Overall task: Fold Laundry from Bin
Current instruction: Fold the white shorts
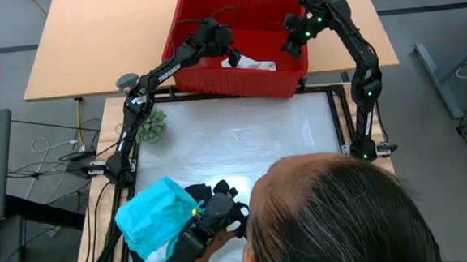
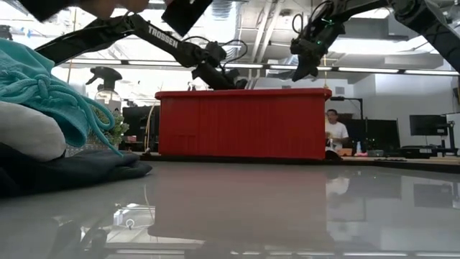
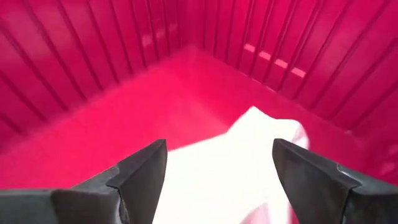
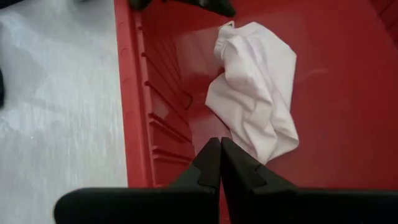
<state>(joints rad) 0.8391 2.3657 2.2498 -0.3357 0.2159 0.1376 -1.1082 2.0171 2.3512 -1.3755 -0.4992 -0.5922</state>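
The red bin [image 1: 238,80] stands at the table's far edge. A white garment [image 1: 248,63] lies crumpled on its floor; it also shows in the left wrist view [image 3: 230,168] and the right wrist view [image 4: 258,93]. My left gripper [image 1: 222,44] is open inside the bin, just above the garment, its fingers [image 3: 140,177] apart. My right gripper [image 1: 295,36] is shut and empty above the bin's right part. A teal garment [image 1: 153,213] and a black one [image 1: 209,193] lie piled at the table's near left.
A person's head [image 1: 336,214] leans over the table's near edge. A small green plant [image 1: 152,126] stands at the table's left. The white table top [image 1: 234,143] lies between the bin and the pile. Another person sits in the room behind [image 2: 333,129].
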